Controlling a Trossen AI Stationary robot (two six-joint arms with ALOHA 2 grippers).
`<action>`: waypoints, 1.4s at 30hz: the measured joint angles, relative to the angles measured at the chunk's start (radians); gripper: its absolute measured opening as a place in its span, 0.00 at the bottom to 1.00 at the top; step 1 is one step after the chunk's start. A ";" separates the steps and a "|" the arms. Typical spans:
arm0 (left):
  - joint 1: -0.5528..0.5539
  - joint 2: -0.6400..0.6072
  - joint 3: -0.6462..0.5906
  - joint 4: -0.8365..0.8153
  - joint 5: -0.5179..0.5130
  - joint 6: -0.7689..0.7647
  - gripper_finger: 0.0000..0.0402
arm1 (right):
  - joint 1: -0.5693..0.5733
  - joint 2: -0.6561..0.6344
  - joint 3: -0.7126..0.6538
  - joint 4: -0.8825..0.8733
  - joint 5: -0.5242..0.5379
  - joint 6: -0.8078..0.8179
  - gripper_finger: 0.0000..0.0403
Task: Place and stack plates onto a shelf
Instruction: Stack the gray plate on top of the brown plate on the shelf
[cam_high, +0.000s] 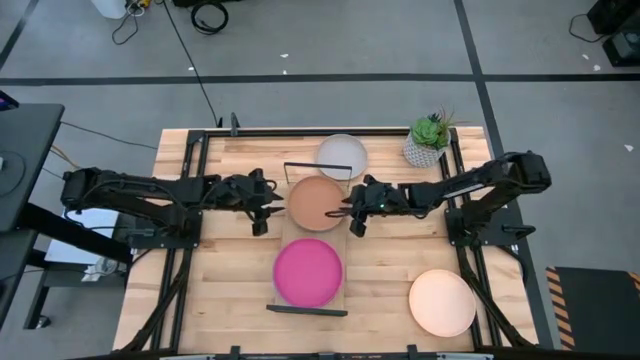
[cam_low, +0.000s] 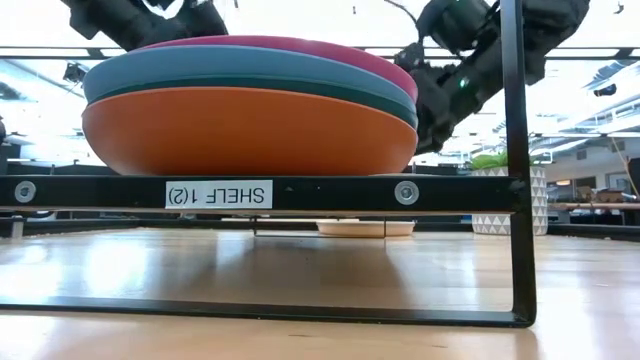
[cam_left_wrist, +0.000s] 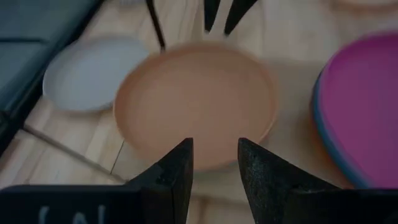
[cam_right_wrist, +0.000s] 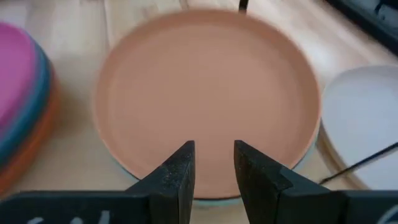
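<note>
Between your two end effectors sits the tan-brown plate (cam_high: 316, 203): left end effector (cam_high: 262, 212) and right end effector (cam_high: 352, 215) flank it, the right one nearer, fingers apart.

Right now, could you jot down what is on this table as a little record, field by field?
shelf: long pale wooden board with black wire ends, in the table's middle
stack on shelf: round magenta plate on top, teal-blue and orange plates beneath
second spot on shelf: round tan-brown plate, something light blue just showing under it
off the shelf: greyish white plate, peach-cream plate
left gripper: open, beside the tan-brown plate
right gripper: open, at that plate's other edge
extra: small potted green plant
</note>
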 joint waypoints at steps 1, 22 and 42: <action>-0.010 -0.009 0.002 0.016 0.000 -0.014 0.33 | 0.002 -0.029 0.000 -0.030 0.000 0.001 0.29; 0.018 0.170 -0.059 0.117 -0.174 -0.096 0.33 | 0.017 -0.158 -0.002 -0.260 0.043 0.001 0.29; 0.000 0.247 -0.059 0.205 -0.230 -0.057 0.33 | -0.004 -0.215 -0.011 -0.378 0.019 -0.022 0.29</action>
